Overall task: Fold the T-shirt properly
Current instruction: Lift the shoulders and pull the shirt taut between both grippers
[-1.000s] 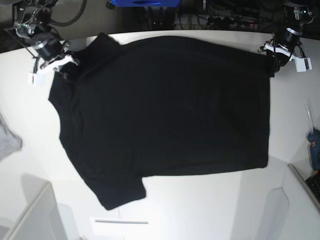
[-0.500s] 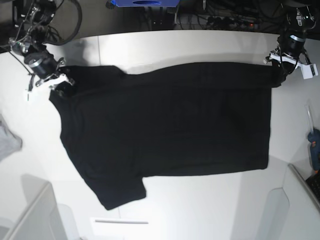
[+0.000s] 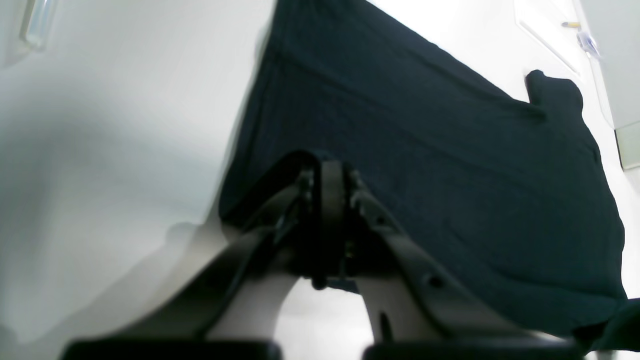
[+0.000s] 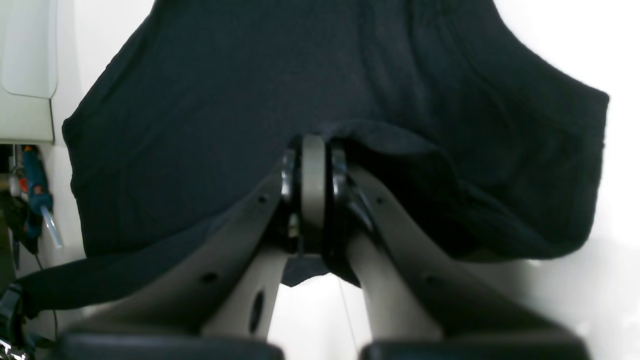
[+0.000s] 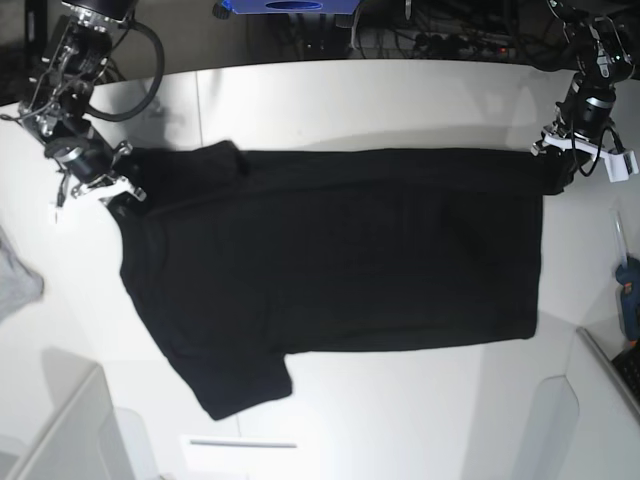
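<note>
White table (image 5: 400,420) carries the black T-shirt (image 5: 330,260), spread flat. We've both grippers, left (image 5: 556,168) & right (image 5: 112,190), clamped on far-edge corners, lifting it taut, prob. for a lengthwise fold.

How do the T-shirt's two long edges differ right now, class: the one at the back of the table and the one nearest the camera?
The back edge of the T-shirt is pinched at both corners, by the left gripper and the right gripper, and is stretched straight between them. The near edge is ungripped and lies flat on the table. Both are plain black.
</note>
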